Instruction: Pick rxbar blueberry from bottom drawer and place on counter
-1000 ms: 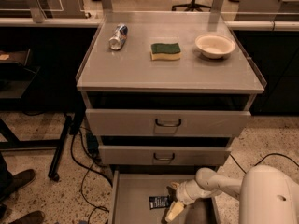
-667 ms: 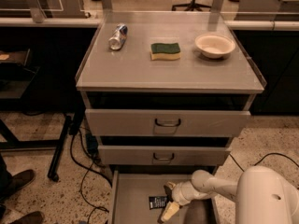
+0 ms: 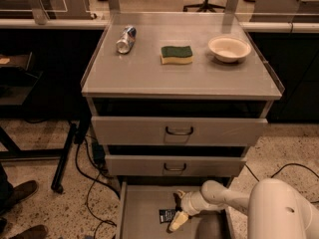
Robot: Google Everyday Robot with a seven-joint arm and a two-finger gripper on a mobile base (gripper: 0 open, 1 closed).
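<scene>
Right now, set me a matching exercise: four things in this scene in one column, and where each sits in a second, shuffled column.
Things:
1. can
2. sponge
3. bowl
4. end effector

Places:
A. in the bottom drawer, beside the rxbar blueberry
B. on the counter, picture's right
C. on the counter, middle
D. on the counter, picture's left

Pairs: 1-D, 2-C, 3-B, 4-A

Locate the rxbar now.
The rxbar lies in the open bottom drawer, low centre in the camera view, right beside the gripper.
</scene>
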